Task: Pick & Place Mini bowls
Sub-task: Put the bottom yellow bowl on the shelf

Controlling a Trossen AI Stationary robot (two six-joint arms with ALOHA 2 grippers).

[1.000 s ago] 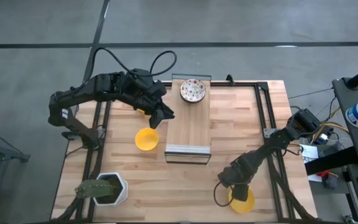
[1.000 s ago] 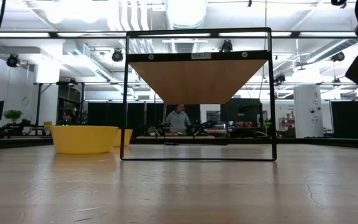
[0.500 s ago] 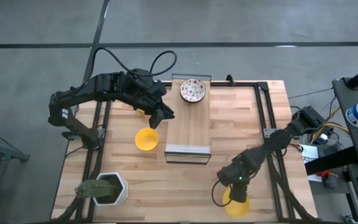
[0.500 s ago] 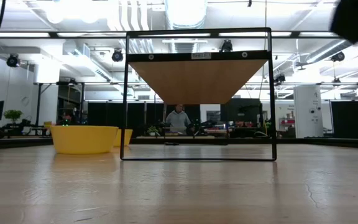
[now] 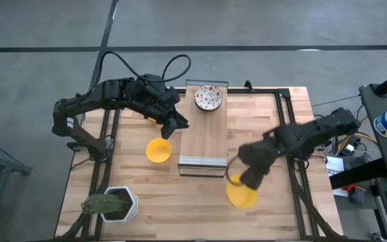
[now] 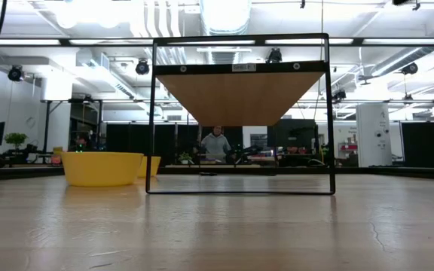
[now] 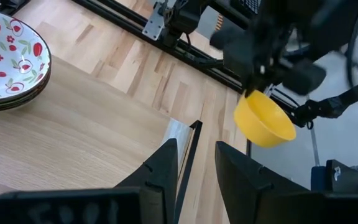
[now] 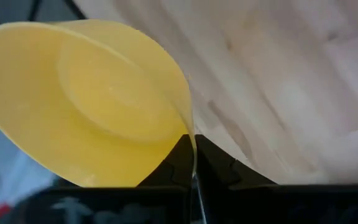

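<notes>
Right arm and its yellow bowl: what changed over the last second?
The right gripper, shut on a yellow bowl by its rim, has lifted it off the table's near right corner and carried it toward the raised shelf. The left gripper, other yellow bowl and patterned bowls stayed put.

Left wrist view: left gripper (image 7: 194,168) own two dark fingers (image 7: 163,171) apart, nothing between them, hovering over the raised wooden board (image 7: 55,143) near its metal-framed edge. Stack of white speckled bowls (image 7: 8,62) with red-green pattern sits on the board's far side. Beyond the board's edge, right gripper (image 7: 253,87), blurred, pinches the rim of a plain yellow bowl (image 7: 263,118), held tilted in the air above the bench (image 7: 135,68).
</notes>
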